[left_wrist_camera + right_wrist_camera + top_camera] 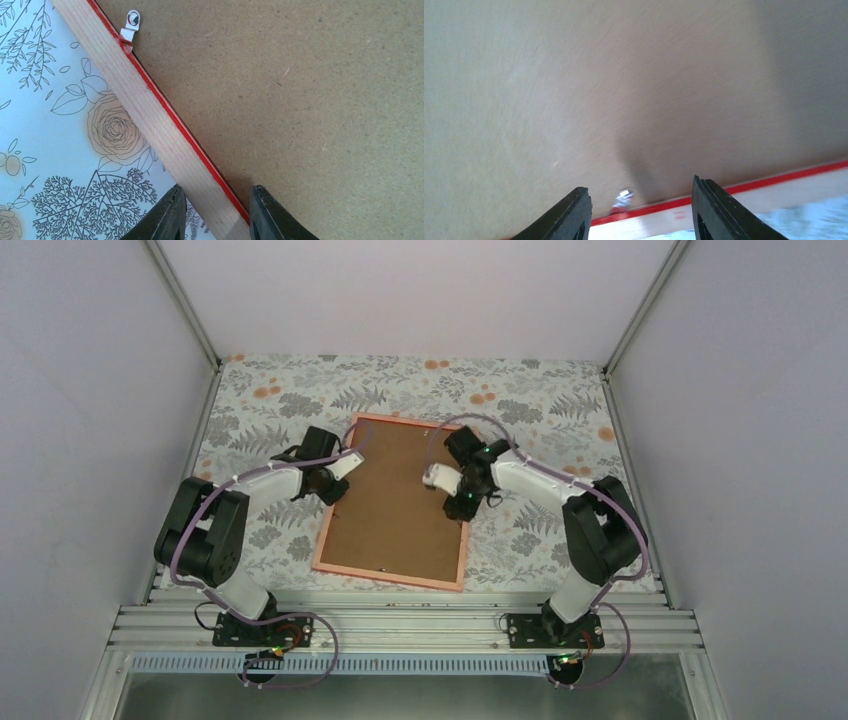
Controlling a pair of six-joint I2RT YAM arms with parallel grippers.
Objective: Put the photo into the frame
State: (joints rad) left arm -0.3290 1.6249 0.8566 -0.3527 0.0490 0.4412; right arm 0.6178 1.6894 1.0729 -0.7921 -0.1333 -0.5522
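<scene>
The flowered cloth (540, 400) covers the table, and the frame (390, 578) lies on it at the centre, face down, its pale back up. The brown board (395, 500) fills the frame's opening, flush inside the red lip. The photo shows in none of the 3 views. It may lie beneath the board, but I cannot tell.

The left gripper (215, 190) sits at the frame's 9 o'clock edge. Its jaws are partly apart and straddle that edge, 1 finger over the cloth and 1 over the board, clamping nothing. It seems placed there to pin the frame against sliding.

The right gripper (640, 192) hangs low over the board near the 3 o'clock edge, jaws wider apart and empty. Its view is blurred.

1 small metal clip (131, 24) sits at 11 o'clock in the left wrist view, turned across the lip. A second clip (624, 194) lies at 6 o'clock between the right jaws, probably the target, since the clips lock the board in.
</scene>
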